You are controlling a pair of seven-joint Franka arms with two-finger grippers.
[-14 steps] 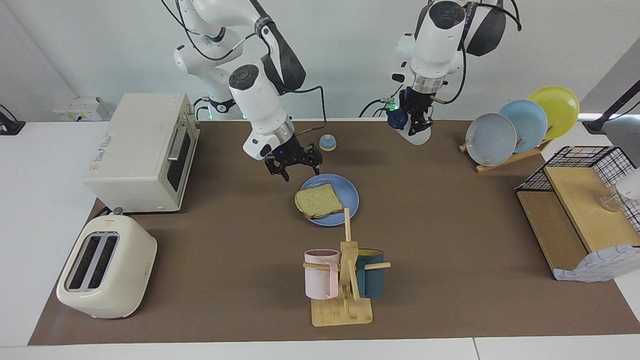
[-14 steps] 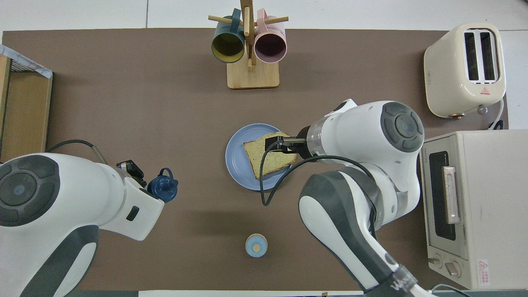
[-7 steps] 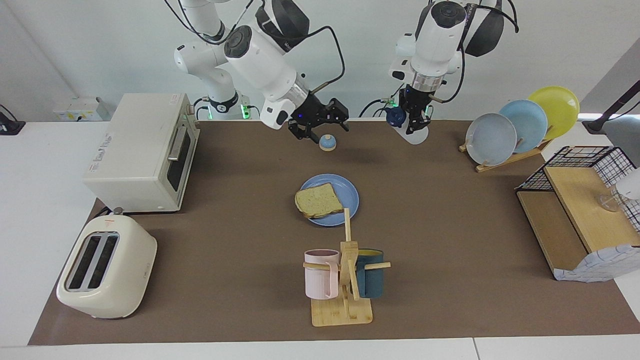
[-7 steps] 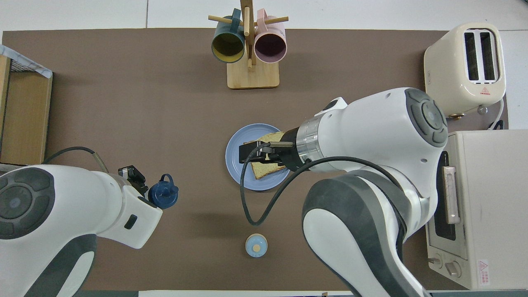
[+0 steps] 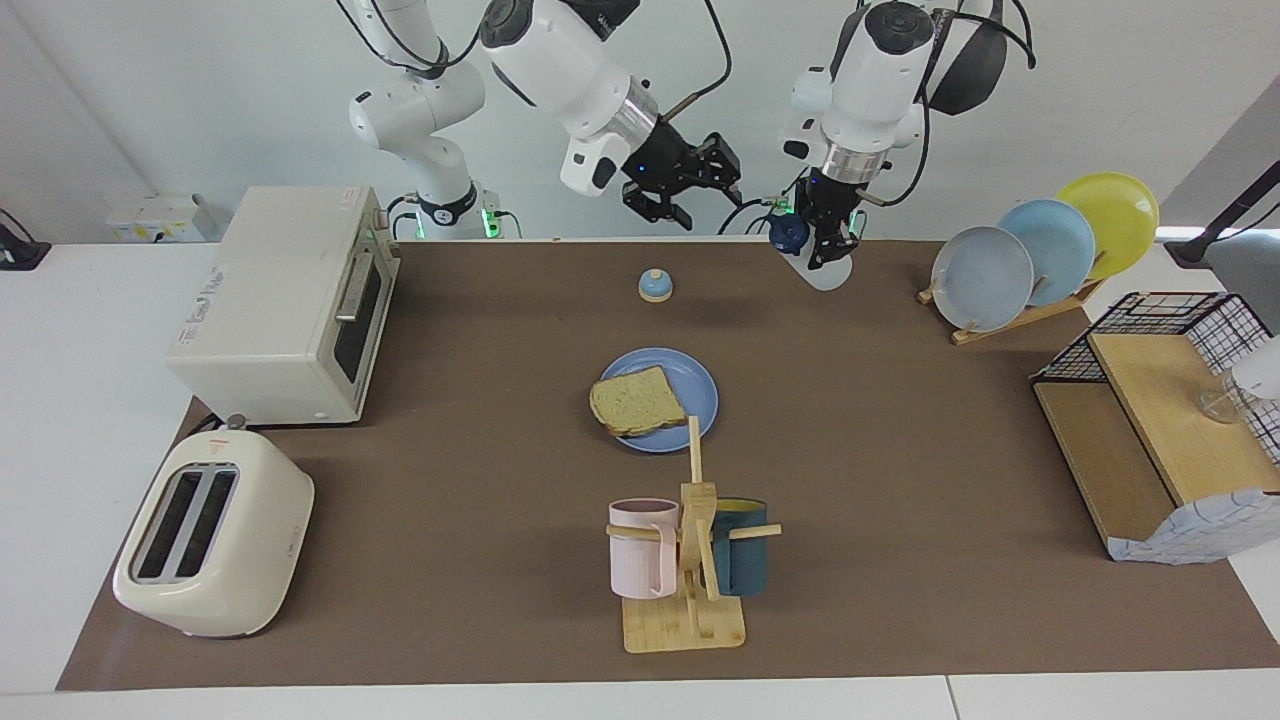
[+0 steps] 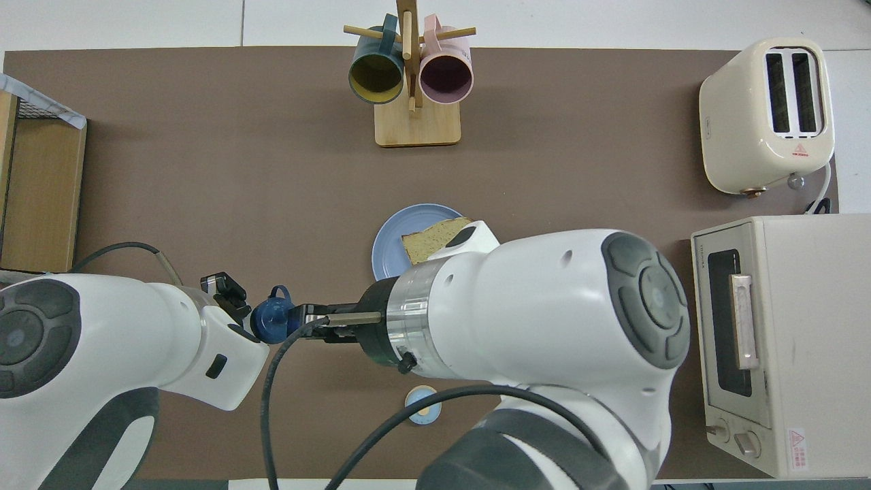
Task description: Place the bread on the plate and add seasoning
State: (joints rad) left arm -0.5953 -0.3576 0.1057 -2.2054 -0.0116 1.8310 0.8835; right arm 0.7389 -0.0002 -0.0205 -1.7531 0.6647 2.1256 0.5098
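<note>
While raised over the table's [image 5: 900, 420] robot-side edge, left hand [image 5: 826, 240] grips the seasoning bottle [image 5: 812, 258]. Right hand [image 5: 690, 190]: aloft beside it, fingers spread, empty. Bell [image 5: 655, 286]: nearer the robots than the plate [image 5: 700, 390]. Plate: mid-table, bread [image 5: 636, 401] lying on it. Mug rack [image 5: 690, 560]: farther than the plate.

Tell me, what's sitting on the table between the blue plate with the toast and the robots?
A small blue bell stands alone on the brown mat between the plate and the robots. The facing view shows it best; in the overhead view the right arm partly covers it.
</note>
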